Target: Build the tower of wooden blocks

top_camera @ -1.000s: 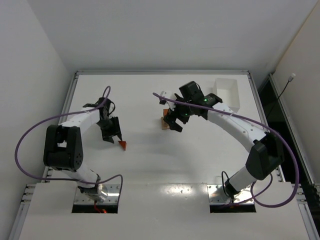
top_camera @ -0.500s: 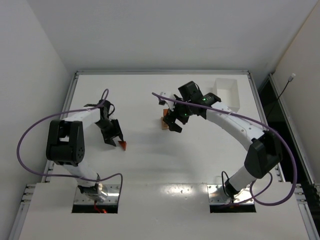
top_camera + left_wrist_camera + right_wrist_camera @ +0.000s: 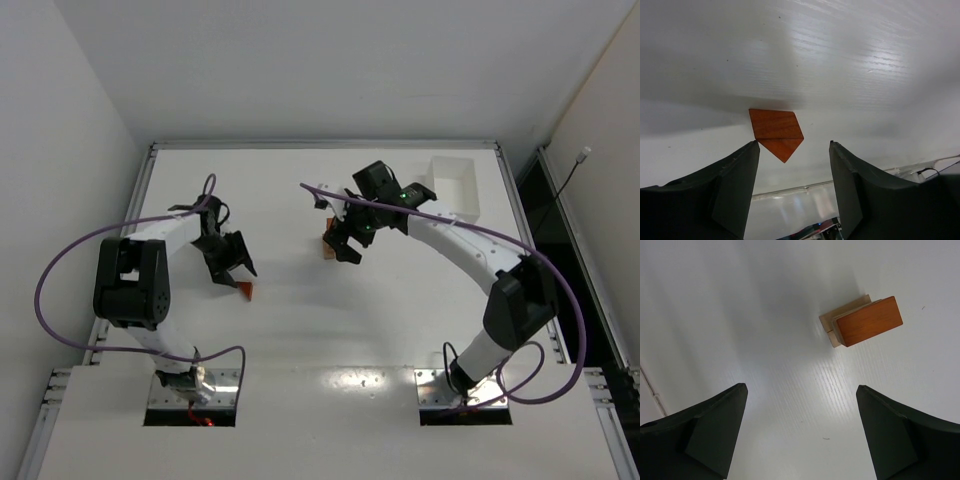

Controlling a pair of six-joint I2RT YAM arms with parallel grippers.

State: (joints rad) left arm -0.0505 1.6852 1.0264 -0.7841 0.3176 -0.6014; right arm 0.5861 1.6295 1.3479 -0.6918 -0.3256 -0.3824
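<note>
Well, our left tool (image 3: 237, 276) hangs open, empty, by the reddish-brown wooden wedge (image 3: 776, 131). Our right tool (image 3: 801, 386) gapes wide, empty, near the reddish-brown-on-tan wooden stack (image 3: 868, 321).

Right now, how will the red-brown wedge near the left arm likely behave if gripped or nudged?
The wedge looks like solid wood, so probably rigid and light. It shows only flat faces, so a push should slide it, not roll it. Those smooth faces meet at angles; a squeeze across the slopes may slip.
</note>
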